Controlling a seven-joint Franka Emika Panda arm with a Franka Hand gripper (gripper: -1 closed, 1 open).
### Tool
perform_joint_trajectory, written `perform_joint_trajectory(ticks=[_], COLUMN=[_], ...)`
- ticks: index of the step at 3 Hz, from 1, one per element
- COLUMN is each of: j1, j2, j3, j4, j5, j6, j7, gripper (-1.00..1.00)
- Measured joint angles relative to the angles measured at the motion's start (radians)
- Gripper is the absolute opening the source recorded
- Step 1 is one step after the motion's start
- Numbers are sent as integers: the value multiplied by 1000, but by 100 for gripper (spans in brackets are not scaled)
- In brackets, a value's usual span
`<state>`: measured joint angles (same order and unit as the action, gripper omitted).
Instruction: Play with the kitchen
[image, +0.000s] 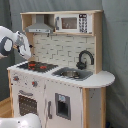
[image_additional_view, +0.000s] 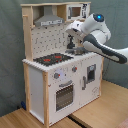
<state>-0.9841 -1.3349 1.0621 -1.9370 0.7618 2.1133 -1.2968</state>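
I stand beside the kitchen (image: 60, 75), a tall white and light-wood toy unit, seen in both exterior views (image_additional_view: 60, 70). In the first exterior view my arm (image: 7, 42) comes in from the first exterior view's left, its white body level with the hood (image: 39, 25). In the second exterior view my arm (image_additional_view: 97, 35) reaches in from the second exterior view's right, in front of the far part of the counter.

My jaws (image_additional_view: 71, 44) point slantwise down toward the kitchen from in front of it, away from the black faucet (image_additional_view: 75, 48); I cannot tell whether they are released or clenched, nor whether they touch anything.

The black stovetop (image: 36, 65), with red rings, lies on the counter at the first exterior view's left, and the grey sink (image: 71, 73) sits just beside it, with the faucet (image: 85, 59) curving up behind it. The microwave (image: 72, 22) sits on the upper shelf, right of the hood. Below the stovetop are two knobs (image: 24, 80) and the oven door (image: 27, 102). The kitchen stands on a wooden tabletop (image_additional_view: 100, 107).
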Motion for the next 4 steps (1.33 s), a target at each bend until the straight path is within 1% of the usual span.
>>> perform_joint_trajectory(ticks=[2, 3, 4], j1=[85, 115, 138], j2=[-91, -127, -151], j3=[-5, 0, 17], j4=[-125, -175, -215], j5=[0, 1, 1], j6=[152, 228, 308], j7=[-94, -138, -178], gripper=[100, 100, 100])
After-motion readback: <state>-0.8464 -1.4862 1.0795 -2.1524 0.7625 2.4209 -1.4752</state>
